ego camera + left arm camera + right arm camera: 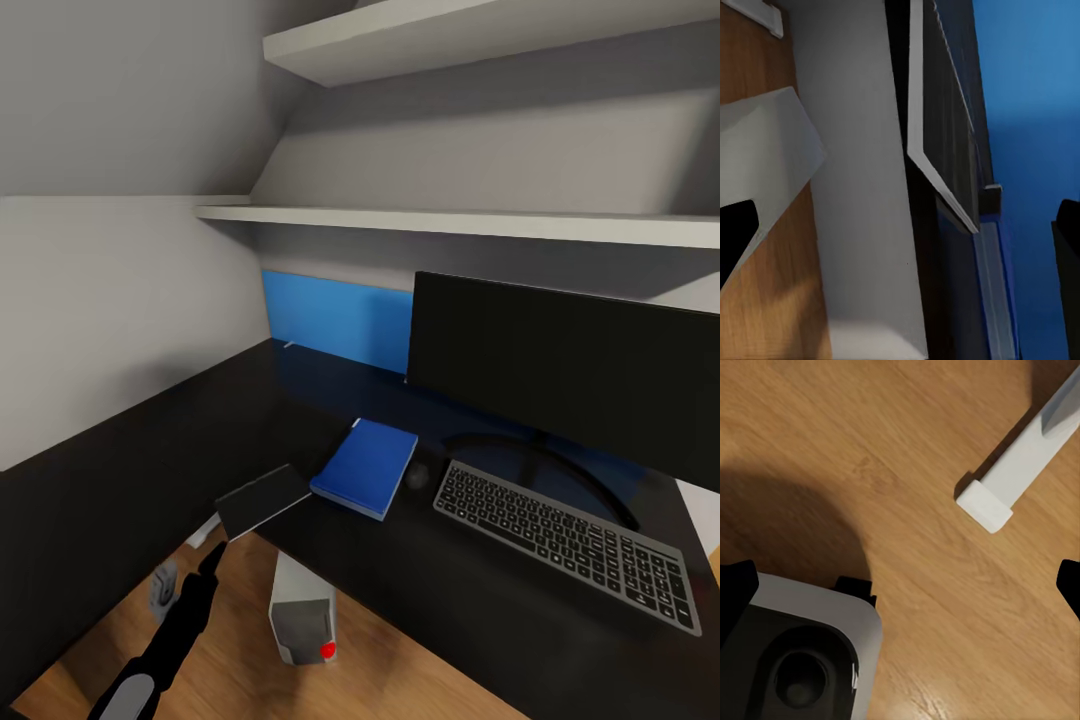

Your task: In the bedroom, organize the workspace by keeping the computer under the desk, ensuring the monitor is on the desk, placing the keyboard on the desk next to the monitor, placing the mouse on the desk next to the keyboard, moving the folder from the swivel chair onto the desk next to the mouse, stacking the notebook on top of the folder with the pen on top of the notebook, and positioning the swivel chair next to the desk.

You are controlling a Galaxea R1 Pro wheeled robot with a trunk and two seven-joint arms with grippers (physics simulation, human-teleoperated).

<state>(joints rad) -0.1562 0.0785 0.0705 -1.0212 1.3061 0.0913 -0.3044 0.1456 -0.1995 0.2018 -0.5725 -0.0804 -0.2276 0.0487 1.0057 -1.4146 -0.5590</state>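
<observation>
- Resting on the counter [120,480] edge near the left pincer [215,545] is the notebook, at 7 o'clock in the head view; dark cover, pale page edges, tilted, its far corner just beside the folder [365,466].
- Left arm [165,640] black, rising from 7 o'clock toward the notebook; left pincer wide open, short of the notebook's near edge.
- Left wrist view: notebook [941,142] seen edge-on, pale rim, dark cover; blue folder [1035,112] behind it; one dark fingertip [1066,285] at each side edge of the frame.
- Folder bright blue, flat on the black counter at picture centre, left of the keyboard [570,540].
- Mouse [418,474] small, dark, hard to make out, between folder and keyboard, near both.
- Keyboard silver-grey with black keys, at 4 o'clock, lying in front of the monitor [565,370].
- Monitor large, black, at 3 o'clock, on its arc stand [540,455] on the counter; blue back panel [335,320] behind it.
- Computer [303,615] upright on the wood floor [240,660] at 6 o'clock, below the counter edge, red dot low on it.
- White shelves [450,222] on the grey wall at 12 o'clock.
- Right wrist view: wood floor [900,480], a white leg foot [986,502], a grey-and-black robot part [795,652]; right pincer state cannot tell, only dark tips at the frame edges.
</observation>
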